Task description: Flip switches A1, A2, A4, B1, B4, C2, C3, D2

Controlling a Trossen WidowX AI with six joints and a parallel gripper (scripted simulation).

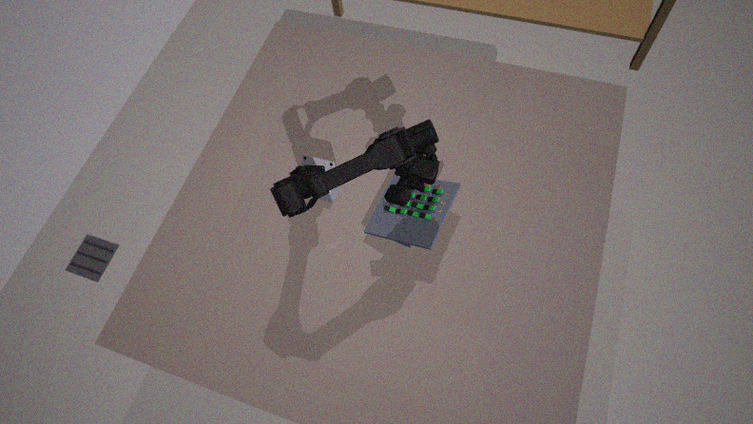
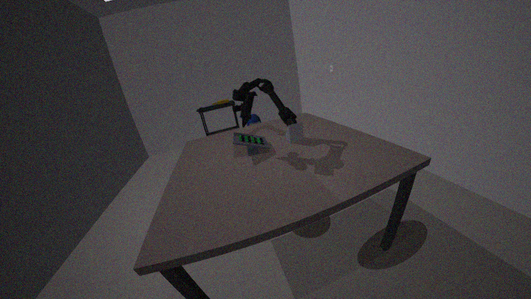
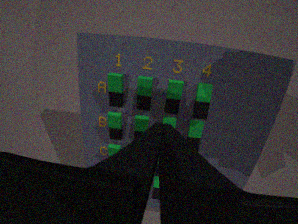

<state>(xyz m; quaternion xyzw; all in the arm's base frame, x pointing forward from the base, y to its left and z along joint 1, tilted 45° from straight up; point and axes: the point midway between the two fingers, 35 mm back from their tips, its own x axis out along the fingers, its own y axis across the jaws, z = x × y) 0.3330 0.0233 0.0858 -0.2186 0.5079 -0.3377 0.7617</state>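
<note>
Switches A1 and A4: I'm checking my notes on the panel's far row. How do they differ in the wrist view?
Switch A1 sits under the printed 1, while switch A4 sits under the 4. A1 stands upright in the image; A4 leans slightly. Both show green toward the far edge and black nearer the arm.

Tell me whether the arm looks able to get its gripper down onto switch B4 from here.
Probably yes: the closed gripper hangs raised above the panel, and nothing visible blocks B4.
</note>
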